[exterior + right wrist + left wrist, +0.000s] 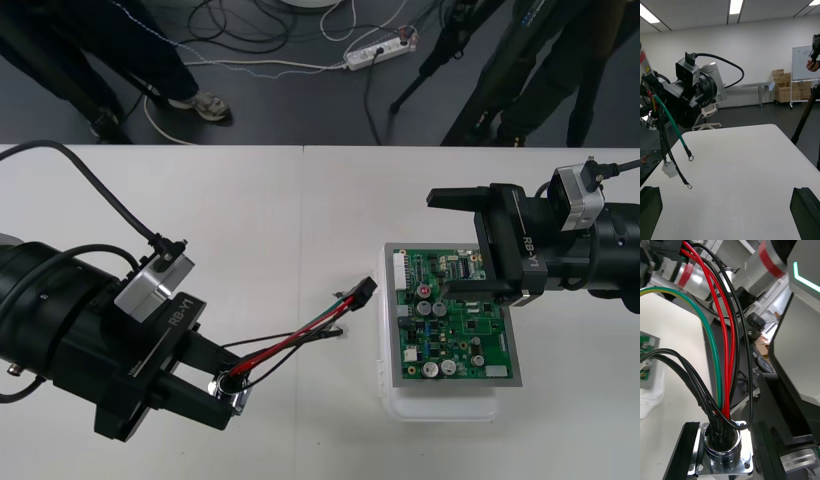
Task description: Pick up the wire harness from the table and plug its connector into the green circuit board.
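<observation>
My left gripper (228, 393) at the lower left is shut on the harness's round metal socket (230, 388). In the left wrist view the flanged socket (722, 450) sits between the black fingers (682, 453). Red, black and green wires (295, 345) run from the socket to the right. The red ones end at the small black plug (362, 292), just off the left edge of the green circuit board (455, 325). My right gripper (463, 243) is open over the board's far part. In the right wrist view its fingers (805, 208) stand far apart, with loose wire ends (675, 150) hanging beside the left gripper (687, 99).
The board rests on a white base (440, 408) at the right of the light table (300, 200). Dark floor with cables and a power strip (378, 48) lies beyond the far edge.
</observation>
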`<state>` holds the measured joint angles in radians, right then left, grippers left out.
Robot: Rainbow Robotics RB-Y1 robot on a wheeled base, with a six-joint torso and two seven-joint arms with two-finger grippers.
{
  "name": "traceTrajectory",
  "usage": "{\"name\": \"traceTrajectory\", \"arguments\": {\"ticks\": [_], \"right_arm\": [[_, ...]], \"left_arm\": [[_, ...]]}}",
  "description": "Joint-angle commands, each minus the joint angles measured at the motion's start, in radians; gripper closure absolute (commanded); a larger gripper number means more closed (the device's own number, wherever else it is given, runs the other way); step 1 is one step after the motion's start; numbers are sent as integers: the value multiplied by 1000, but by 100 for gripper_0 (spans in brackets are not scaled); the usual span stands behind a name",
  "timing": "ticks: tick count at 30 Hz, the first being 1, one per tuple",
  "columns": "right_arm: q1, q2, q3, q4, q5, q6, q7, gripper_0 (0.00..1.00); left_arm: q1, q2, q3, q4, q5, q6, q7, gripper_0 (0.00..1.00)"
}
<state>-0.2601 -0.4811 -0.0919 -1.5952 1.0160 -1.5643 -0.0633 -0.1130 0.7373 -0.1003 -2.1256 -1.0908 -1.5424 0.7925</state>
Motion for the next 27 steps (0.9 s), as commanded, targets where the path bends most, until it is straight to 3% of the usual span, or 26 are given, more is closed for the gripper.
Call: {"name": "traceTrajectory", "arguments": {"ticks": [1, 13, 27], "right_arm": [[-30, -31, -25, -29, -19, -6, -66, 0], [-33, -50, -14, -29, -57, -6, -81, 0], [-27, -80, 17, -29, -111, -6, -89, 0]], "left_arm": [[-47, 48, -104, 67, 92, -28, -10, 100], [-137, 48, -257, 154, 153, -28, -1, 100], [-223, -33, -306, 214, 183, -28, 45, 100]]}}
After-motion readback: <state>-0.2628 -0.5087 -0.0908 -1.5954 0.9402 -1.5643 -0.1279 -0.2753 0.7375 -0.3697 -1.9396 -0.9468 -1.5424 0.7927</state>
